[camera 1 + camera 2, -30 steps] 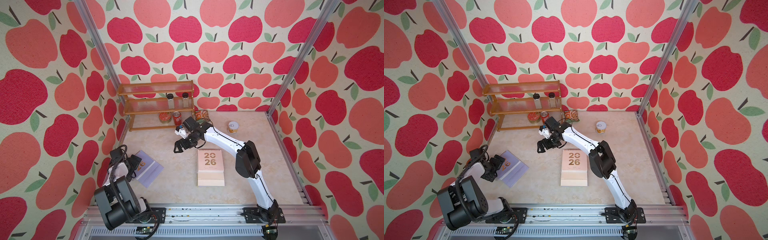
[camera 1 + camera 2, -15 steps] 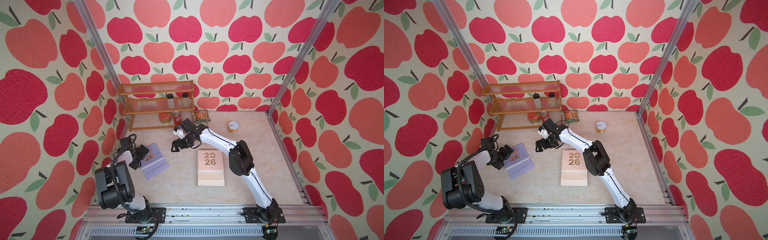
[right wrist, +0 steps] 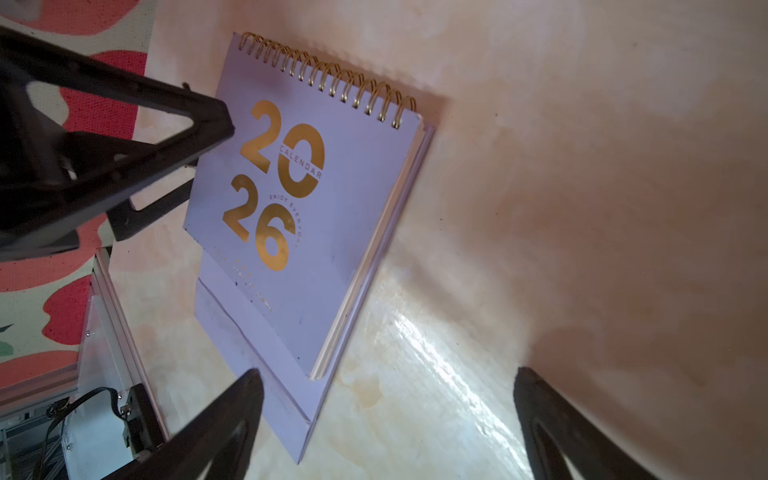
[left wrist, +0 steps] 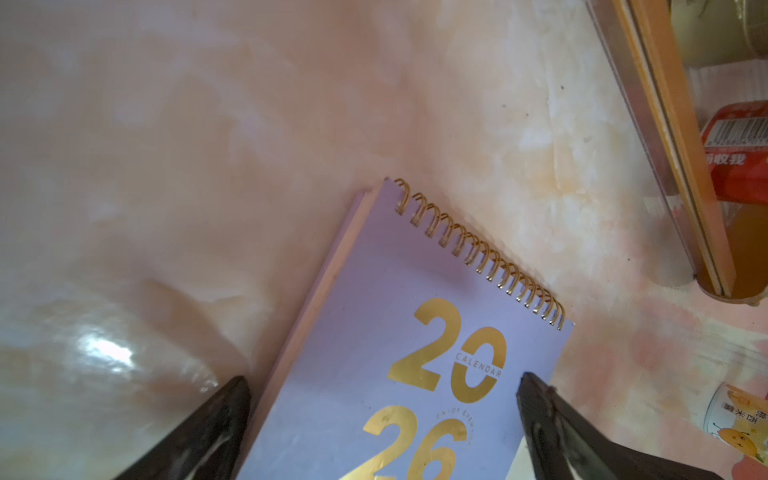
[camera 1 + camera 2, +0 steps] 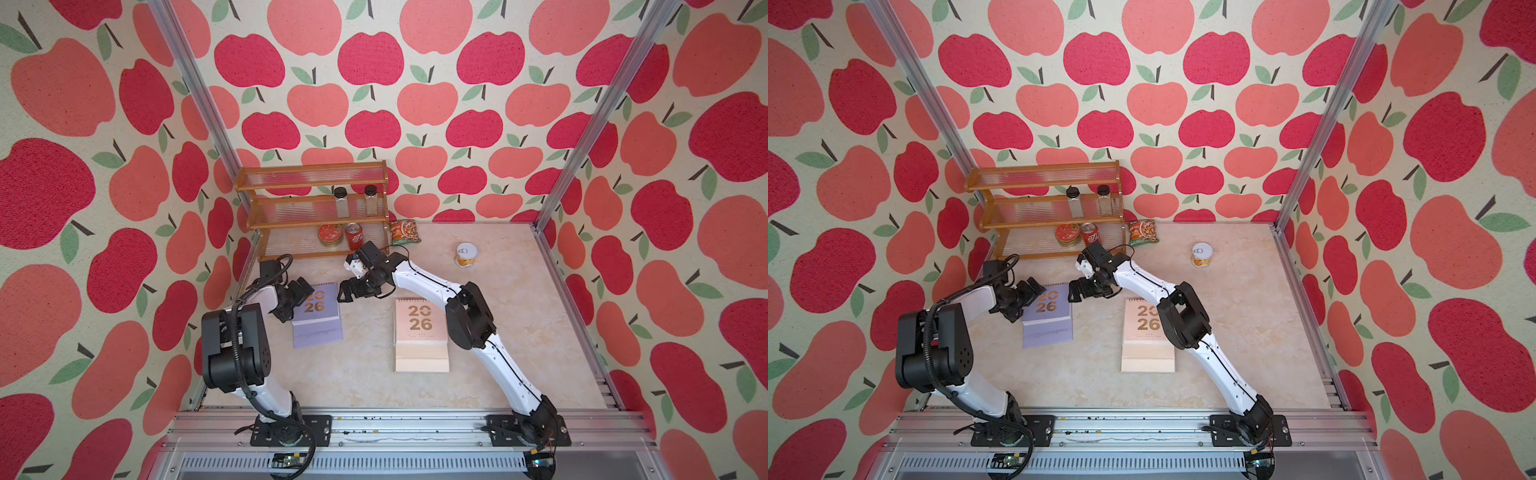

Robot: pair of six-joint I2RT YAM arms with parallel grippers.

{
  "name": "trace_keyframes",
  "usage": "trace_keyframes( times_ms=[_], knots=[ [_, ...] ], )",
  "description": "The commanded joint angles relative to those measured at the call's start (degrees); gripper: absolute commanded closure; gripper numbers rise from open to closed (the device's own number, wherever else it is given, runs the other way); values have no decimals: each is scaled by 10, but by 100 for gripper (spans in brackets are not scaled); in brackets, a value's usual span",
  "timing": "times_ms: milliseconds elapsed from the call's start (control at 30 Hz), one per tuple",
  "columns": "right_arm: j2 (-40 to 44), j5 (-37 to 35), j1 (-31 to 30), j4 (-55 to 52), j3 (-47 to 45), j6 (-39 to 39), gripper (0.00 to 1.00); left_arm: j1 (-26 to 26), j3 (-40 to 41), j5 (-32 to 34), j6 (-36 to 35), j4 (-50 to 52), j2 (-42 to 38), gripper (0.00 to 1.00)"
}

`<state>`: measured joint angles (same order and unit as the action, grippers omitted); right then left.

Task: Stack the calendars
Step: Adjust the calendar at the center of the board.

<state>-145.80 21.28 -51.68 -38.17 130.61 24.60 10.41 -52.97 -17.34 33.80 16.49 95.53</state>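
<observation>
Your lilac calendar (image 3: 299, 187) carries a large gold "2026" split over two lines. "CALENDAR" is set across the zero and "ENJOY EVERYDAY" curves beside the 26. A gold spiral binds one edge. The pink calendar (image 5: 420, 332) shows the same gold "2026". On the shelf (image 5: 311, 208), the red can (image 4: 735, 158) shows a barcode and white Chinese characters, cut off at the picture's edge. The small tin (image 4: 737, 428) also bears Chinese print, too small to read.

The lilac calendar lies flat on the surface (image 5: 365, 374) just in front of the shelf's middle, spiral edge toward the shelf. The pink calendar lies farther out from the shelf, off its right end, apart from the lilac one.

Your left arm is folded, elbow raised near its base, forearm reaching toward the shelf. The left claw (image 4: 384, 384) is released, spread over the lilac calendar's left edge. One tip is beside the calendar's edge and the other is over its cover; you cannot tell whether either touches.

Your right arm stretches long, elbow over the pink calendar's edge, wrist bent near the shelf's foot. The right claw (image 5: 348, 293) is released and empty, over bare surface just beside the lilac calendar's corner.
</observation>
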Motion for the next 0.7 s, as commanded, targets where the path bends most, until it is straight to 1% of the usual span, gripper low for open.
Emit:
trace_keyframes(
  times_ms=[0,167,500,667],
  knots=[
    [-7,-12,-13,4,-4,36,5,-18,24,-29,24,10,17,2],
    [0,-22,-25,19,-34,63,5,-37,43,-30,35,-3,6,2],
    [3,-50,-29,11,-50,93,5,-61,59,-47,50,-26,3,2],
    [0,-35,-29,24,-69,115,5,-72,73,-55,57,-44,3,3]
  ],
)
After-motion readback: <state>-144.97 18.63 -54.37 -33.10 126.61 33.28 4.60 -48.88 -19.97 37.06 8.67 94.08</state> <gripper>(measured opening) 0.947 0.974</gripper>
